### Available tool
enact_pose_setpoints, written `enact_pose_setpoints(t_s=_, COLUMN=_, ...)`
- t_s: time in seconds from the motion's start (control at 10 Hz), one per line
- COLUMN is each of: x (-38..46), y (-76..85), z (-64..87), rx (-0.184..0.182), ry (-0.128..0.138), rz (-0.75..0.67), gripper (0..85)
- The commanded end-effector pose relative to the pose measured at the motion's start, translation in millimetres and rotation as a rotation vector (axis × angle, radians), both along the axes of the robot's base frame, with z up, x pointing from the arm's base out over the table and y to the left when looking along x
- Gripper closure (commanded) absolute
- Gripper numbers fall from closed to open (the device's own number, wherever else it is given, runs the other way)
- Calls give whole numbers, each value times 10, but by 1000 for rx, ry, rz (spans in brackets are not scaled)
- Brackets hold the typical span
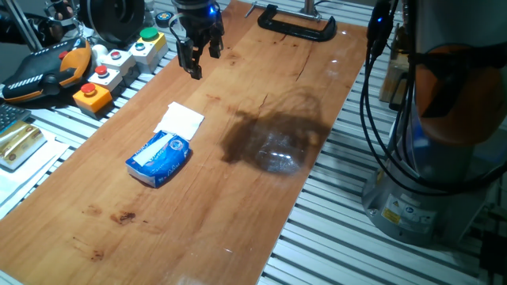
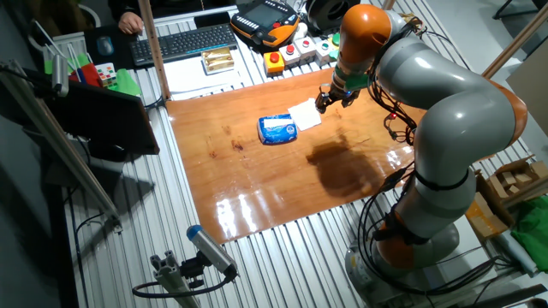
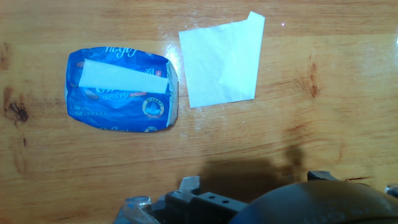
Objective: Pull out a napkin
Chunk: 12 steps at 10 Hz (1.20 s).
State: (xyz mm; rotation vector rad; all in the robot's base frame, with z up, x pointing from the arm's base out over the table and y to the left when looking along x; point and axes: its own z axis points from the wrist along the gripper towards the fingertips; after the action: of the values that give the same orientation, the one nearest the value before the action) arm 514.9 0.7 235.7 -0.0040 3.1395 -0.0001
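In the hand view the blue tissue pack (image 3: 121, 93) lay at the upper left of the frame with a white strip showing through its slot, and the napkin (image 3: 222, 62) lay flat just to its right, one corner turned up at the top; whether the two touched could not be told. The gripper was barely visible at the bottom edge of that view, well apart from the napkin. In one fixed view the pack (image 1: 159, 157) sat left of centre on the wooden tabletop (image 1: 158, 229), the napkin (image 1: 181, 120) just above it in the frame, and the gripper (image 1: 199, 57) hung near the top, empty, its two dark fingers standing apart, above and to the right of the napkin. In the other fixed view the napkin (image 2: 306, 115) lay right of the pack (image 2: 277, 129), with the gripper (image 2: 324, 104) close beside the napkin's right edge. Around the tabletop stood an emergency-stop button box (image 1: 93, 95) at upper left, a black clamp (image 1: 296, 24) at top centre, and a keyboard (image 2: 184, 43) beyond the far edge.
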Motion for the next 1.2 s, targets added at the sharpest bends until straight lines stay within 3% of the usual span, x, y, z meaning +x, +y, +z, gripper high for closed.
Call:
enact_pose_setpoints(t_s=0.0, x=0, y=0, z=0, rx=-99, ry=191, rz=197, gripper=840)
enact_pose_setpoints(t_s=1.1, x=1, y=-1, z=2, rx=-95, ry=191, rz=208, gripper=840)
